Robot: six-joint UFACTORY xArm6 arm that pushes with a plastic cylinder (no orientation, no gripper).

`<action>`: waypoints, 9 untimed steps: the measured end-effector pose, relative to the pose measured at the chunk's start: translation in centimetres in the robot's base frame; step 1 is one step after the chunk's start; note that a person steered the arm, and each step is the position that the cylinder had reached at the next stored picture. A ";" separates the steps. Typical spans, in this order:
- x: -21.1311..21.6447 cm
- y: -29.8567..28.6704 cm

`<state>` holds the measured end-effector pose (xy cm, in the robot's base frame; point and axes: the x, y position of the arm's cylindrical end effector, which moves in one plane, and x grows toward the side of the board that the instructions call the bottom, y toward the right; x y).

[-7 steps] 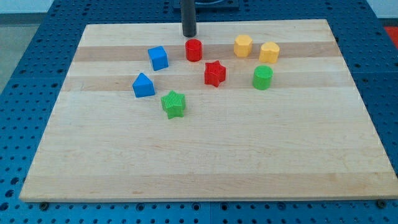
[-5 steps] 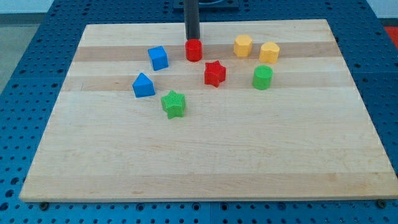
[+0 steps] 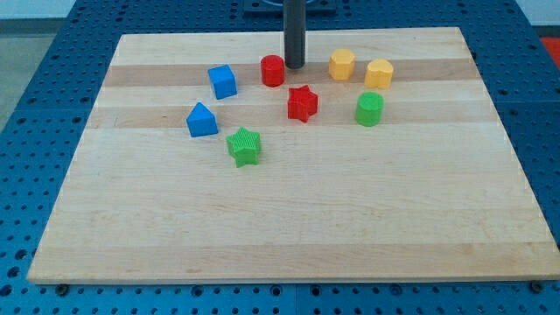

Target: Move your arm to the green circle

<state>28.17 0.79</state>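
The green circle (image 3: 369, 108) is a short green cylinder at the view's upper right of the wooden board (image 3: 289, 219). My tip (image 3: 294, 66) is a dark rod's lower end, standing just right of the red cylinder (image 3: 273, 70) and well to the left of and above the green circle. The red star (image 3: 303, 102) lies between my tip and the green circle, slightly below the tip.
Two yellow blocks (image 3: 342, 64) (image 3: 379, 73) sit above the green circle. A blue cube (image 3: 222, 81) and a blue house-shaped block (image 3: 201, 120) lie at the left. A green star (image 3: 244, 146) lies below them.
My tip has moved to the view's right and a little down, from above-left of the red cylinder to its right side. The blocks have not moved.
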 end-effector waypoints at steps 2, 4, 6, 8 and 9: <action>1.6 0.3; 2.9 0.8; 3.5 3.6; 4.0 7.6; 5.6 10.0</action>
